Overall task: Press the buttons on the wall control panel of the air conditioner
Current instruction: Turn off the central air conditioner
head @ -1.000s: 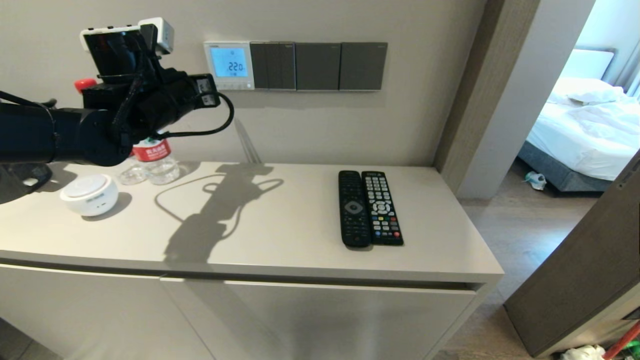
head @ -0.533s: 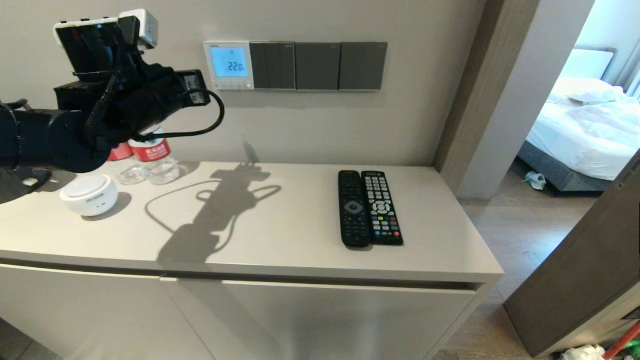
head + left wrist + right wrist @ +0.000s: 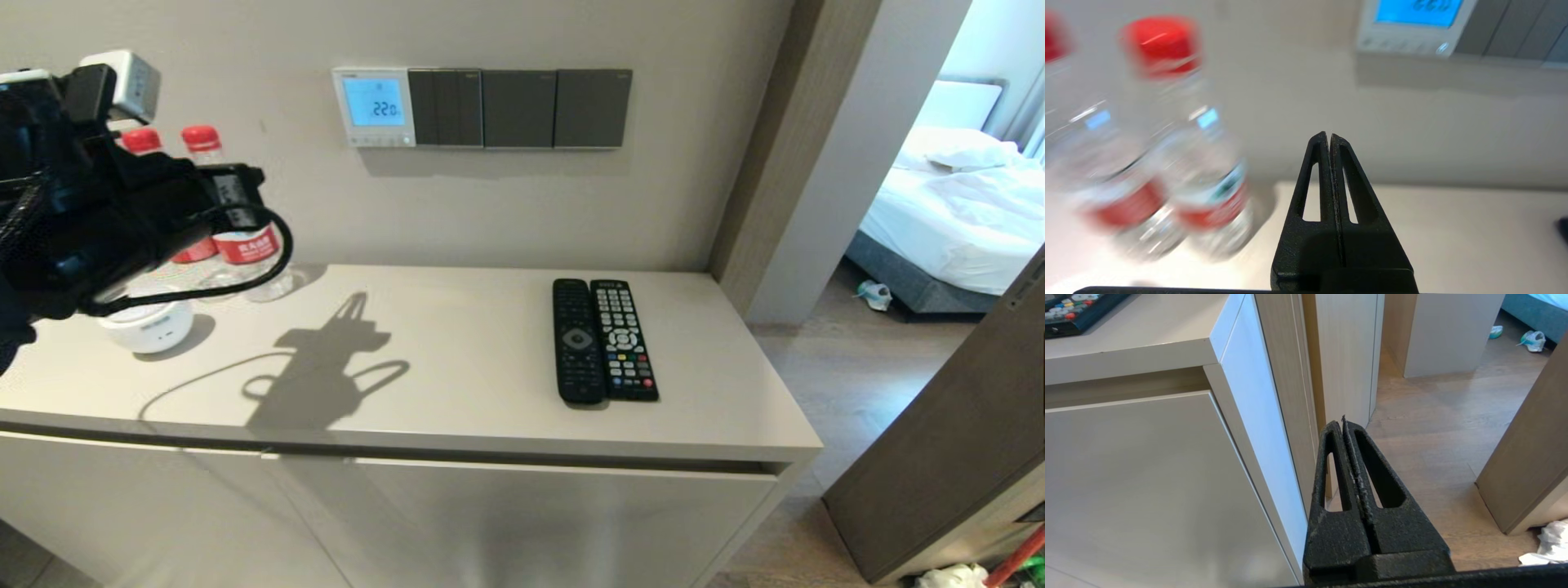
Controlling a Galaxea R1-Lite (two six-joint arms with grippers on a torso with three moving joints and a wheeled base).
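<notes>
Beige wall, air conditioner's wall control panel (image 3: 374, 107) lit, left gripper (image 3: 1330, 136) closed (empty), apart.

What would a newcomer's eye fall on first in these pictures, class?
Probably the thermostat, lit blue on the wall beside dark grey switch plates. Next, the left end effector, shut, raised at the far left near two red-capped bottles. Then two black remotes lying together on the cabinet top.

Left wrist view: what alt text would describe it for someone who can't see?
The shut left gripper points at a bare wall, below and beside the air conditioner's wall control panel with its lit blue screen. Two red-capped water bottles stand nearby on the countertop.
</notes>
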